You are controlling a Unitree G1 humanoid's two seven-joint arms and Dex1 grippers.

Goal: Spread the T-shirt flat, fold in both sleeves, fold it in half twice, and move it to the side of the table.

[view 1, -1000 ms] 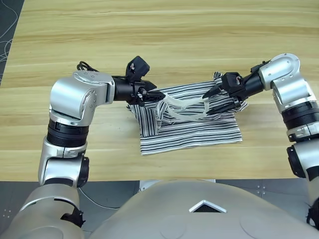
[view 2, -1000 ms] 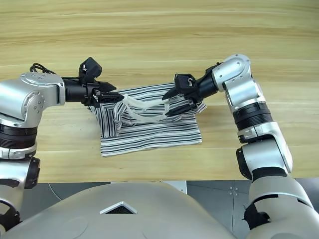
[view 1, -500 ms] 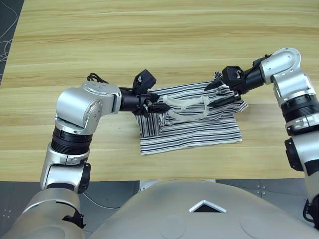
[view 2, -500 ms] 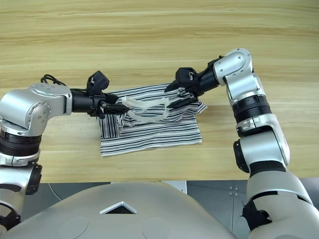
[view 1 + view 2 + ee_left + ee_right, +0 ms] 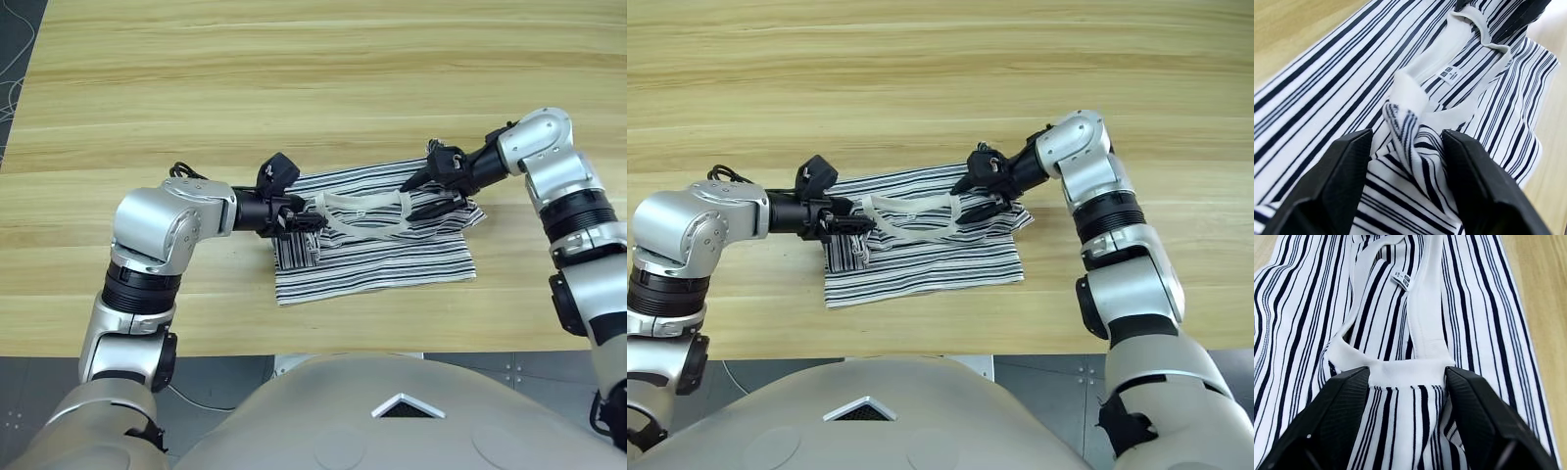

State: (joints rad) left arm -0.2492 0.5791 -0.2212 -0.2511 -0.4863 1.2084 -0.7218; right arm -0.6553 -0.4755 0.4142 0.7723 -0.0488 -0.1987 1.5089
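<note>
Striped T-shirt [image 5: 392, 259] sits partly folded on the table [image 5: 294, 78]. Left gripper [image 5: 312, 221] and right gripper [image 5: 416, 194], each pinched onto its collar edge [image 5: 362, 201], have dropped lower over the last second, so I'd guess this fold's about to land.

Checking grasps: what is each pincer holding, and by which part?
Both hold the T-shirt: left pincer and right pincer pinch opposite ends of its white neckband.

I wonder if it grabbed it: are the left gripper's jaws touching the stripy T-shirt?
Touching. In the left wrist view the left gripper has a bunched fold of the T-shirt pinched between its jaws.
</note>
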